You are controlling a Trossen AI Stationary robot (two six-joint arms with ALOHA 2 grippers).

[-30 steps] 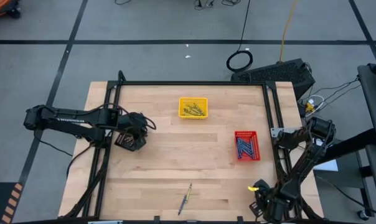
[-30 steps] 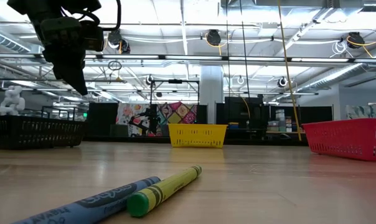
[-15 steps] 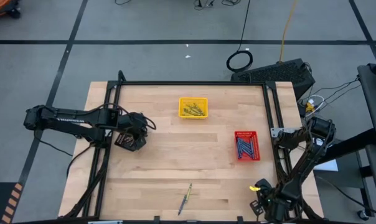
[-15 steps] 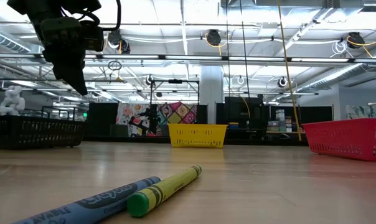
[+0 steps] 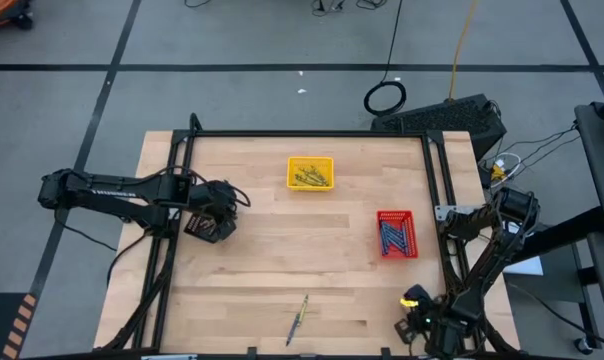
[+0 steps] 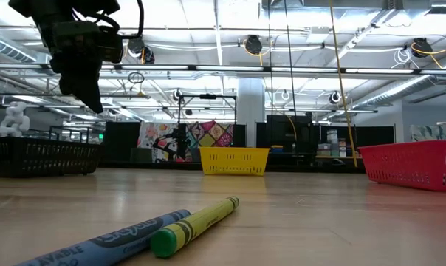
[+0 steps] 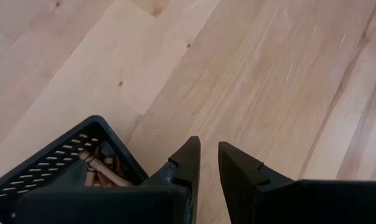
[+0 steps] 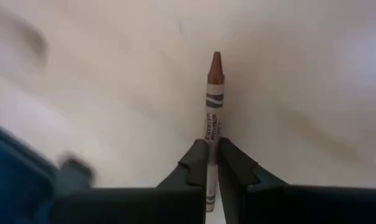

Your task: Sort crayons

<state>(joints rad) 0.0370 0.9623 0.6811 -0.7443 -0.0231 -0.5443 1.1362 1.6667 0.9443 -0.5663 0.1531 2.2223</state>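
Observation:
A brown crayon [image 8: 214,93] sticks out ahead of my right gripper [image 8: 211,149], which is shut on it at the table's near right corner [image 5: 419,322]. A blue crayon [image 6: 112,240] and a yellow crayon [image 6: 197,222] lie side by side on the wood near the front edge [image 5: 300,318]. My left gripper [image 7: 208,149] hangs open, with a narrow gap and nothing in it, above the black tray [image 7: 63,168] at the left [image 5: 207,224]. That tray holds brown crayons [image 7: 101,171]. My right gripper pinches the brown crayon's wrapped shaft [image 8: 208,138] between its two fingers. The crayon runs along the fingers, with its pointed tip [image 8: 216,62] ahead of them and slanting down toward the table. Whether the tip touches the wood cannot be told.
A yellow tray [image 5: 310,172] with yellow crayons stands at the far middle. A red tray [image 5: 395,233] with blue crayons stands at the right. A black metal frame [image 5: 312,134] runs along the table's far and side edges. Bare wood [image 5: 282,250] lies between the trays.
My right hand has turned slightly in place at the near right corner. The two crayons on the table and the trays have kept still.

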